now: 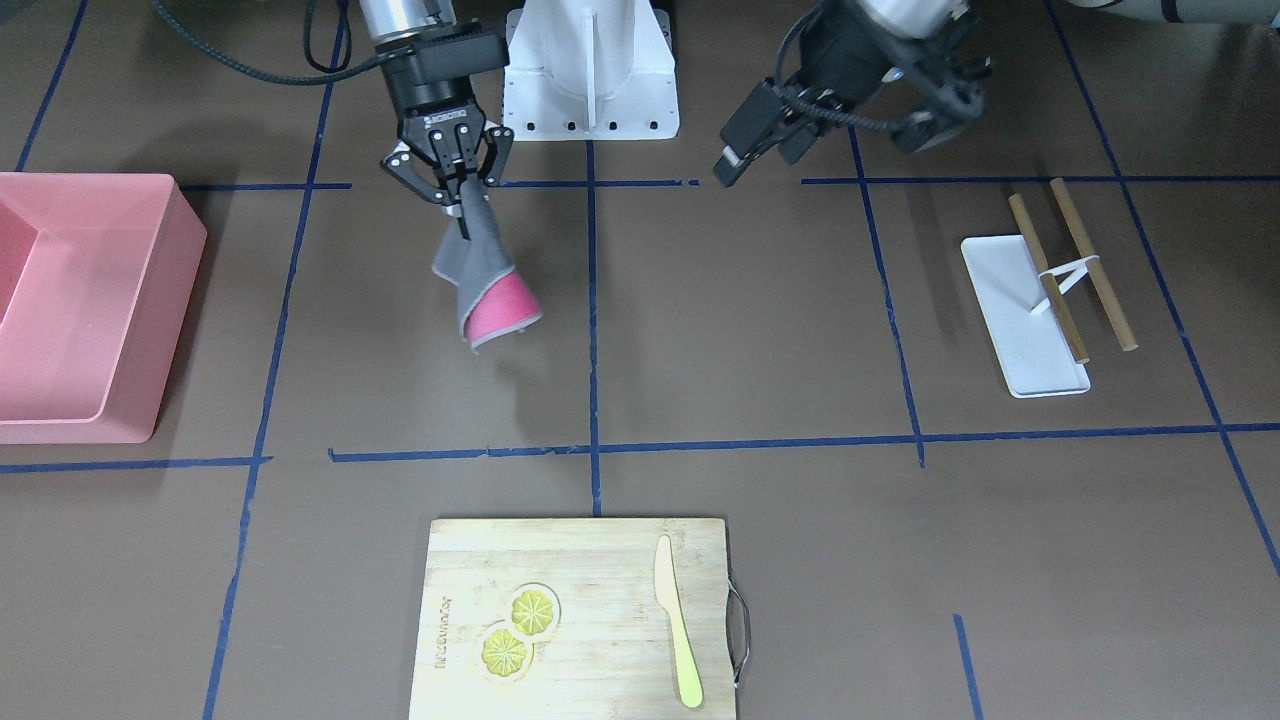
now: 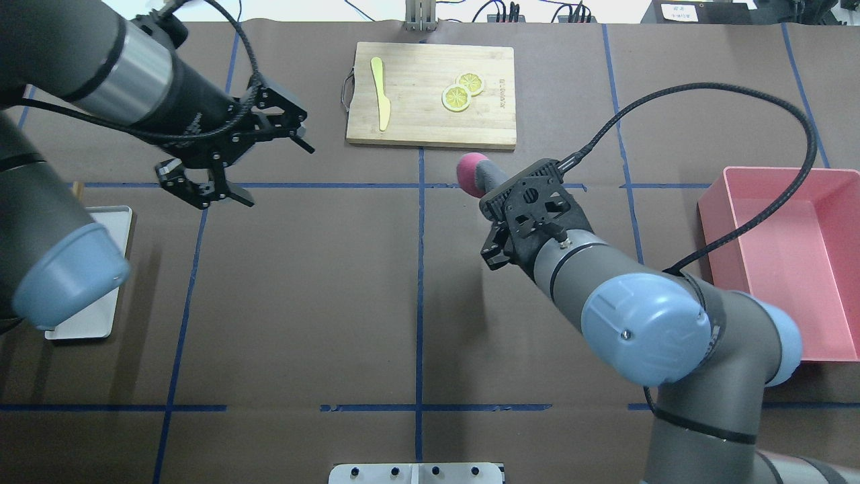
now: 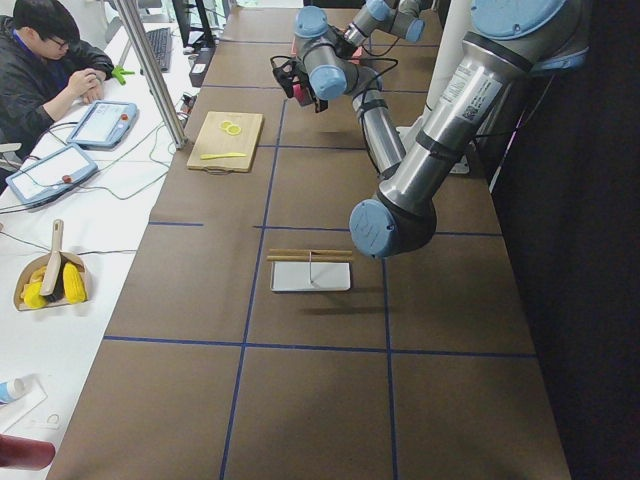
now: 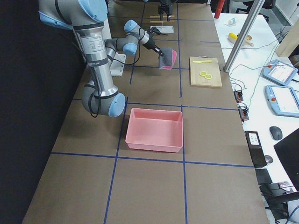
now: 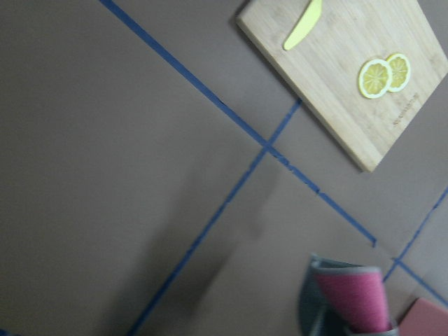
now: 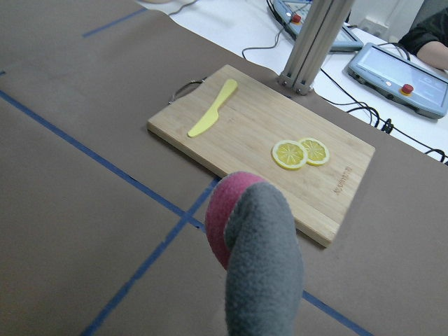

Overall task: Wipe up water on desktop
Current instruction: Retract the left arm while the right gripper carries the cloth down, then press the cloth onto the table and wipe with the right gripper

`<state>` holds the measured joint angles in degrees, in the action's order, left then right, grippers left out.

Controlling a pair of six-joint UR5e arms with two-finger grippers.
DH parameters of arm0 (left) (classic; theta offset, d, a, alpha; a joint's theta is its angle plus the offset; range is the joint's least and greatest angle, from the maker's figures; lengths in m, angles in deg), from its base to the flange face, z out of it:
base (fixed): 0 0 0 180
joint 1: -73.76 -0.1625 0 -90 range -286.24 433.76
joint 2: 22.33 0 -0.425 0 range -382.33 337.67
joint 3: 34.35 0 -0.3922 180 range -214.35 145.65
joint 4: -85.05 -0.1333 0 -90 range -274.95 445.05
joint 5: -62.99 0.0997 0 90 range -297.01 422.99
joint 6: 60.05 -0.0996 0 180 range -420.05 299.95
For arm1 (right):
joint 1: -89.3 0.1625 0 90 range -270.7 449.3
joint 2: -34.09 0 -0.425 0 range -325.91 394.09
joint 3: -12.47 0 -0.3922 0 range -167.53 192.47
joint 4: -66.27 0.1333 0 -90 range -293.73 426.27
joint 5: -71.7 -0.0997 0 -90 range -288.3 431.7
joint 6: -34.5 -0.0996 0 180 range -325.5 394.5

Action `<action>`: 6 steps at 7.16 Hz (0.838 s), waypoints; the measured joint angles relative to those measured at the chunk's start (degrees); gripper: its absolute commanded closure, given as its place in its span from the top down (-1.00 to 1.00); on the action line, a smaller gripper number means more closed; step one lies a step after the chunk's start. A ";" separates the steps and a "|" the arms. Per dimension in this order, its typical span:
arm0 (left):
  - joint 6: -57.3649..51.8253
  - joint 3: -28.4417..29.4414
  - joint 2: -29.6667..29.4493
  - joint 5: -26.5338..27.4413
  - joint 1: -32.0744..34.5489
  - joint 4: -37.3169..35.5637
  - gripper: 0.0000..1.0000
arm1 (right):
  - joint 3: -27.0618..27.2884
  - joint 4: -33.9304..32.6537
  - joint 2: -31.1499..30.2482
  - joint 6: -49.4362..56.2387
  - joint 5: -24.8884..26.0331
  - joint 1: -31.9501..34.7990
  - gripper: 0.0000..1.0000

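The desktop (image 1: 750, 320) is dark brown with blue tape lines, and I see no water on it. My right gripper (image 1: 462, 195) is shut on the top of a grey and pink cloth (image 1: 490, 290). The cloth hangs folded just above the desktop, left of the centre line in the front-facing view. The cloth also shows in the overhead view (image 2: 474, 171) and in the right wrist view (image 6: 259, 259). My left gripper (image 2: 277, 175) is open and empty, held above the desktop on the other side of the centre line.
A pink bin (image 1: 90, 300) stands at the robot's right end. A bamboo cutting board (image 1: 600, 560) with two lemon slices (image 1: 520, 630) and a yellow knife (image 1: 677, 620) lies at the far edge. A white tray (image 1: 1020, 320) with two brown sticks (image 1: 1090, 265) lies on the robot's left.
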<state>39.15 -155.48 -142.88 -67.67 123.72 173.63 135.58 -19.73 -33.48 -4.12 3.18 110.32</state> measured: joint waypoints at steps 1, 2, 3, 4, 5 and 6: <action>-3.61 -3.36 2.64 -0.04 1.30 -1.97 1.00 | 0.48 -5.54 0.03 0.99 -3.96 2.65 -1.00; -8.63 -6.62 4.68 -0.06 2.61 -5.84 1.00 | 0.50 -10.64 0.06 3.07 -8.64 5.83 -1.00; -15.46 -9.81 5.56 0.03 4.09 -12.86 1.00 | 0.43 -16.22 0.09 6.58 -12.92 8.77 -1.00; -22.38 -12.67 5.94 0.22 5.27 -20.13 1.00 | 0.15 -20.84 0.11 10.34 -15.67 10.63 -1.00; -26.77 -14.77 6.62 0.34 6.24 -24.41 1.00 | -1.24 -23.45 0.11 12.68 -16.89 11.38 -1.00; -28.73 -16.27 7.66 0.41 7.16 -26.19 1.00 | -4.09 -24.49 0.16 14.15 -17.33 11.57 -1.00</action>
<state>10.42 -171.75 -135.22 -67.26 130.88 147.45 131.49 -44.21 -33.31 10.03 -14.15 121.89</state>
